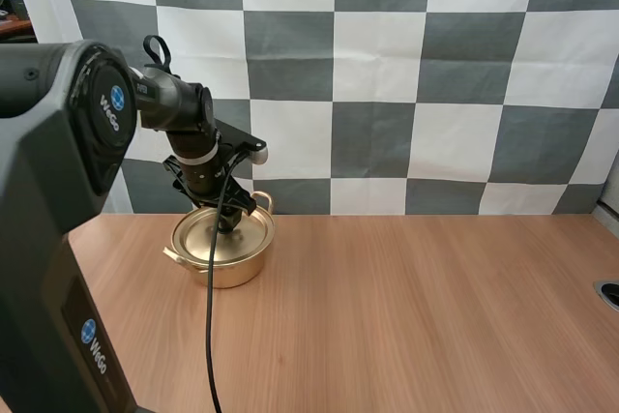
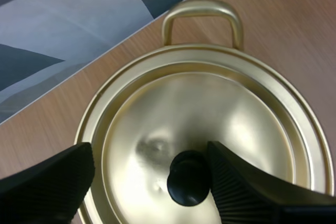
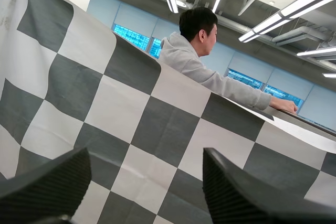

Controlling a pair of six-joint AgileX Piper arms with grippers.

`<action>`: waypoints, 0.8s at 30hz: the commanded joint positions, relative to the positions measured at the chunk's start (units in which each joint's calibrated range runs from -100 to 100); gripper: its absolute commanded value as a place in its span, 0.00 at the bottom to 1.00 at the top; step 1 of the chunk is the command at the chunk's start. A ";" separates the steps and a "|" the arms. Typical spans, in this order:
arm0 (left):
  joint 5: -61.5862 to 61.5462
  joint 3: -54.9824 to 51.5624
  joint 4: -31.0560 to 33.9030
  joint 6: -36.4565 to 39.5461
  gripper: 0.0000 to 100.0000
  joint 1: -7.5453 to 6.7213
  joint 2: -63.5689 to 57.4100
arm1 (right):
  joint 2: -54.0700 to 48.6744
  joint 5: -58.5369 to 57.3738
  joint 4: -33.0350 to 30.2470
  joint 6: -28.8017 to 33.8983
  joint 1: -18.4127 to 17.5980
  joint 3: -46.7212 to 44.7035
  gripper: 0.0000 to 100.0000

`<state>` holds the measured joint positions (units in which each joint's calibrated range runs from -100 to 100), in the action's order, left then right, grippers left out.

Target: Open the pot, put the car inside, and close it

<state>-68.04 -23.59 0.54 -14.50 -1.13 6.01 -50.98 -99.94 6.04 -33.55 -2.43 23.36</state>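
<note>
On the far left of the desk [image 1: 416,316], near its back edge, sat the gold pot [image 1: 227,263] with its lid [image 2: 210,108] on. My left hand [image 2: 151,153] hung right over the lid, pointing down. Its two fingers [image 2: 247,187] stood wide apart, one on each side of the little black knob [image 2: 188,178] in the middle of the lid. The knob was right beside one finger and well apart from the other. The hand held nothing.

The lid looked like thin, shiny metal. I thought it would be light and hard, and it would not bend. But it was smooth and round on top, so fingers would slide off it. The knob looked like the best place to take hold, since it was small and stuck up for the fingers to close on. A squeeze on the middle of the knob and a straight lift should keep the lid from tipping. The loop handle [image 2: 202,8] on the pot's side was for carrying, not for opening.

My right hand [image 3: 146,156] pointed up and away from the desk, its fingers wide and holding nothing.
</note>
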 commanded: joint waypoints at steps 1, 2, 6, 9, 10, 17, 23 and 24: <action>5.15 0.07 1.66 1.32 1.00 0.03 -1.27 | 0.03 -0.06 0.30 -0.01 -0.01 -0.03 1.00; 6.13 0.07 1.66 1.54 1.00 0.03 -1.55 | 0.03 -0.06 0.30 -0.01 -0.01 -0.03 1.00; 8.61 0.07 1.89 2.02 1.00 0.03 -2.35 | 0.03 -0.06 0.30 -0.01 -0.01 -0.03 1.00; 10.47 0.07 3.63 0.97 1.00 0.03 -2.47 | 0.03 -0.06 0.30 -0.01 -0.01 -0.03 1.00; 10.47 0.07 3.75 0.97 1.00 0.03 -2.59 | 0.03 -0.06 0.30 -0.01 -0.01 -0.03 1.00; 10.47 0.25 3.88 2.14 1.00 0.03 -2.56 | 0.03 -0.06 0.63 -0.01 -0.01 -0.03 1.00; 4.95 4.82 3.88 1.20 1.00 0.03 -3.59 | 0.03 -0.06 0.63 -0.01 -0.01 -0.03 1.00; 3.53 5.70 3.88 1.20 1.00 0.03 -3.95 | 0.03 -0.06 0.63 -0.01 -0.01 -0.03 1.00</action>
<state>-62.21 -19.21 4.41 -13.16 -1.13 2.33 -50.98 -99.94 6.64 -33.55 -2.43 23.36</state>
